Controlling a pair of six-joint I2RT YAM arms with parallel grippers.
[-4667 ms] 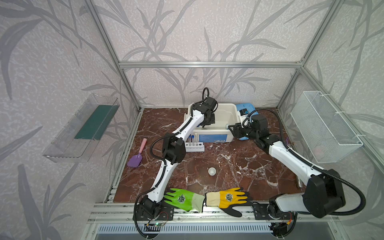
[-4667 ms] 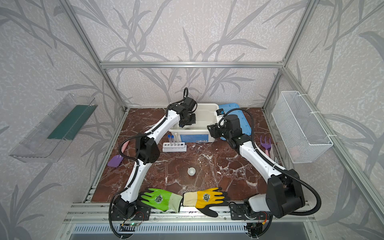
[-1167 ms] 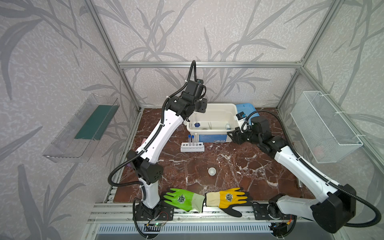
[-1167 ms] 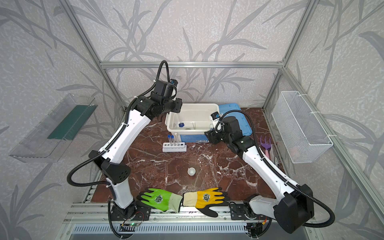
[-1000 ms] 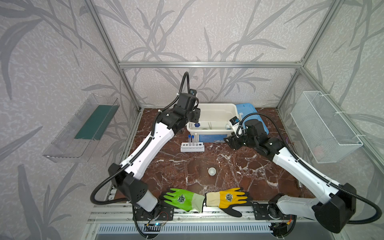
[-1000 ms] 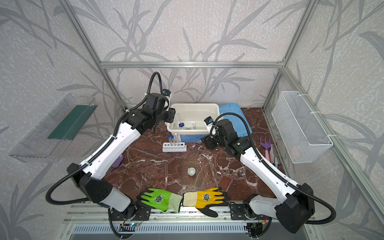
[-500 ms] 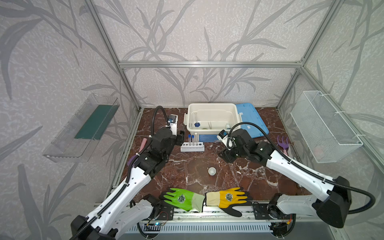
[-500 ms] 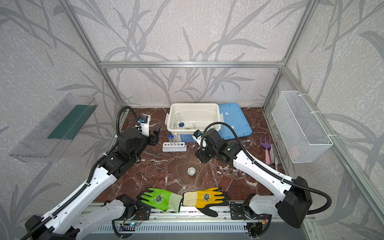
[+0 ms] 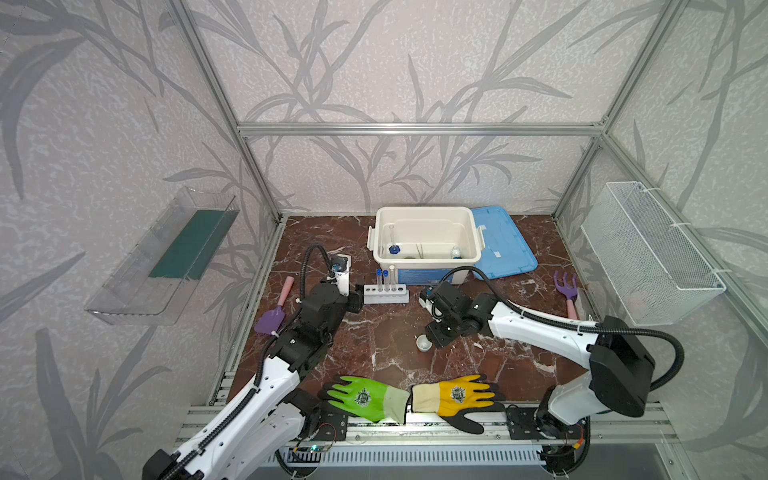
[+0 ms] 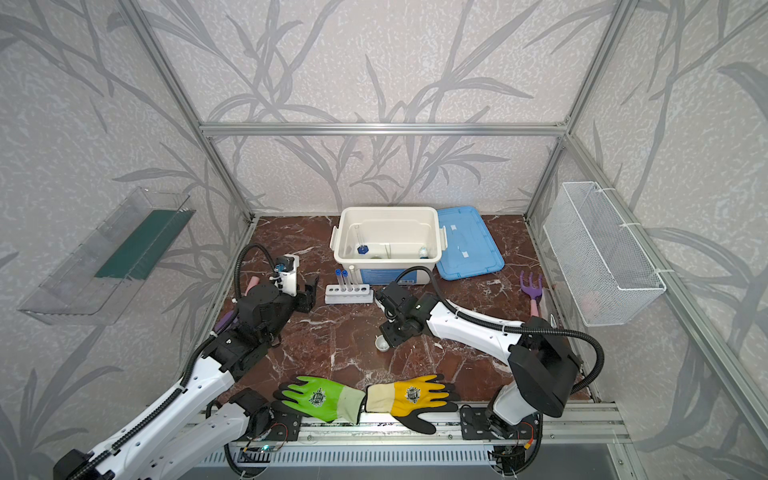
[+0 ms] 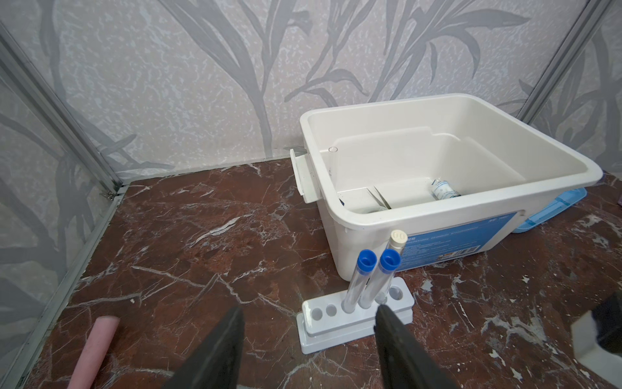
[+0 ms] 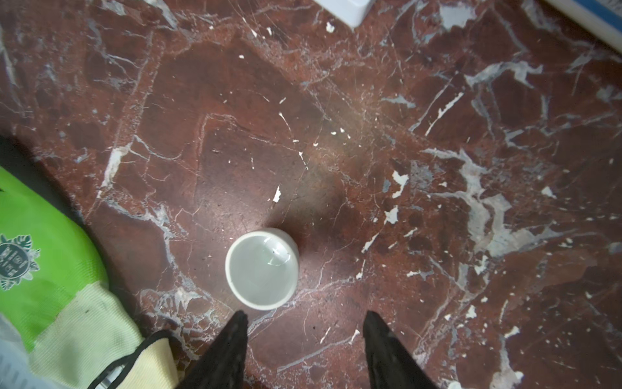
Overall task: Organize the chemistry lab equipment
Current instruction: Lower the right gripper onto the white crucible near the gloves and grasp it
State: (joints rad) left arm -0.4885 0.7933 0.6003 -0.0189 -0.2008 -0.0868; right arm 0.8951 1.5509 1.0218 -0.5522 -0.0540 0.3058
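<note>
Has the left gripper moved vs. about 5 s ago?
Yes. The left gripper was over the white bin; it has pulled back toward the front left and now is higher up, beside the left end of the test tube rack.

Robot cell: aluminium frame (image 9: 415, 129), leaf-print panels (image 9: 415, 62), marble tabletop (image 9: 374, 332), left arm (image 9: 249, 411), right arm (image 9: 540, 330).

No legible text; blurred print on tub label (image 11: 451, 243), glove emblem (image 12: 15, 266)

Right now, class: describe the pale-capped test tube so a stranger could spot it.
Find the white tub at the back of the marble table. In front of it a white rack holds three tubes. Two have blue caps; the pale-capped test tube beside them does not.
</note>
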